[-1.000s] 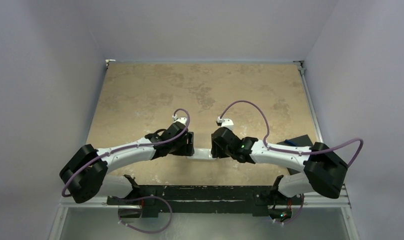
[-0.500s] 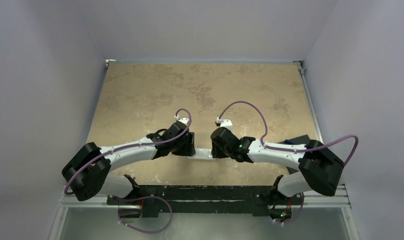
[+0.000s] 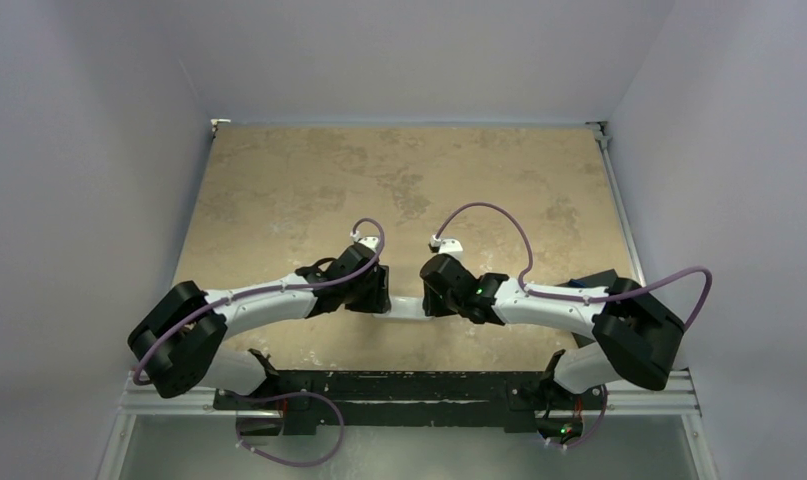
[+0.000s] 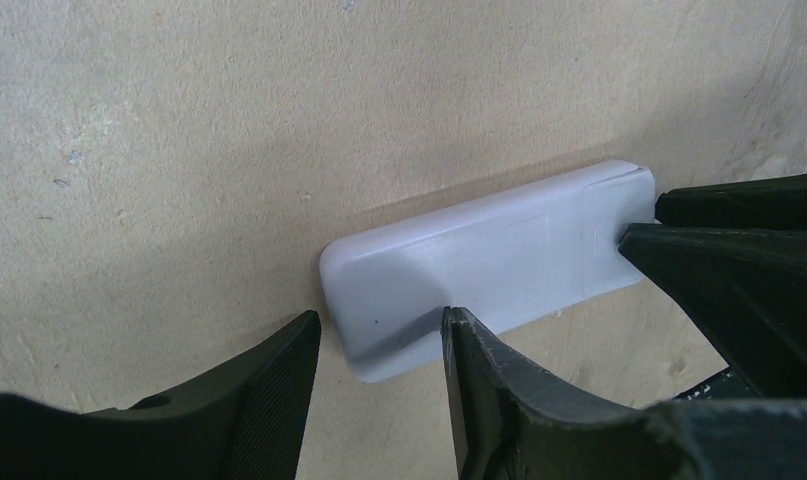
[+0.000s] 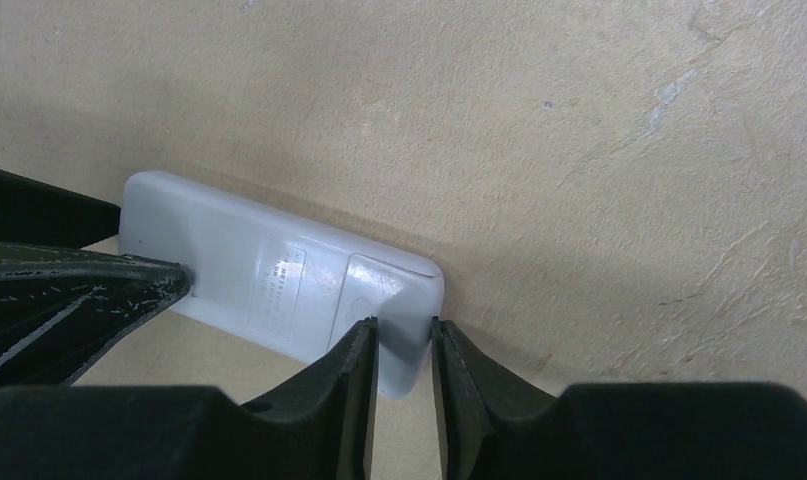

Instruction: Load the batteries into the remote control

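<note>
The remote control (image 3: 406, 307) is a small white handset, plain back up, lying between my two grippers low over the table. In the left wrist view the remote (image 4: 499, 255) has its rounded end between the fingers of my left gripper (image 4: 381, 330), which is open, with the left finger clear of it. In the right wrist view my right gripper (image 5: 403, 330) is partly open at the other end of the remote (image 5: 269, 275), where a seam marks a panel. The grippers (image 3: 382, 300) (image 3: 427, 300) face each other. No batteries show.
A dark flat object (image 3: 601, 279) with a bit of blue at its edge lies at the table's right edge, partly behind the right arm. The tan table (image 3: 399, 170) stretches bare to the far wall. A black rail (image 3: 399, 385) runs along the near edge.
Both arms' elbows have drifted slightly inward toward the middle. The grippers stay at the remote's two ends and the remote has hardly moved.
</note>
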